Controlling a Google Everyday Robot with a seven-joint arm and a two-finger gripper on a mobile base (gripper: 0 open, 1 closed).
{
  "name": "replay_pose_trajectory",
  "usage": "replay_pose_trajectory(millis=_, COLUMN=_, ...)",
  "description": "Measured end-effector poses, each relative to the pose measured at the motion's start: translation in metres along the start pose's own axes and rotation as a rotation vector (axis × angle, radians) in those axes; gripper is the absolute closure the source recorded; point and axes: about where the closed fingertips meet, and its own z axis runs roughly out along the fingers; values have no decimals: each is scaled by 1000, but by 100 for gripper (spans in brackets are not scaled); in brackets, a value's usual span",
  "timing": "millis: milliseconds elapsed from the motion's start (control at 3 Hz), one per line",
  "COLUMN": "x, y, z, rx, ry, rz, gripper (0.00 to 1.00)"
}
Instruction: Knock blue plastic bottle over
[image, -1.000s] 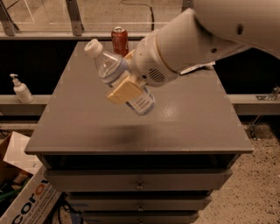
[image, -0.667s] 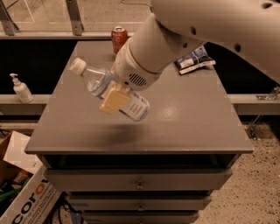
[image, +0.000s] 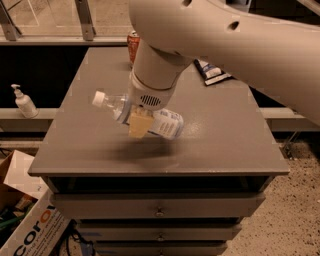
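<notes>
Bluish plastic bottle (image: 167, 124) tipped nearly flat, low over the middle of the grey table (image: 235, 145), white cap pointing left, my pincer (image: 139, 124) clamped across its body from above, red can (image: 132, 44) at the far edge, pump bottle (image: 23, 101) on the ledge at left.

The bottle (image: 164, 123), clear bluish plastic with a white cap and a white-and-blue label, lies nearly level in the gripper (image: 138, 125), clamped mid-body. Its cap juts left of the gripper and slightly upward, its base right.
</notes>
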Motion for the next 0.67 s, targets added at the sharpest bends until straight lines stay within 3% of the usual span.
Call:
replay_pose_trajectory(millis=333, x=17, y=-8, z=4, rx=29, ry=82, rz=32, gripper=100)
replay_pose_trajectory(millis=667, x=23, y=-11, z=9, rx=40, ry=94, rz=76, gripper=82)
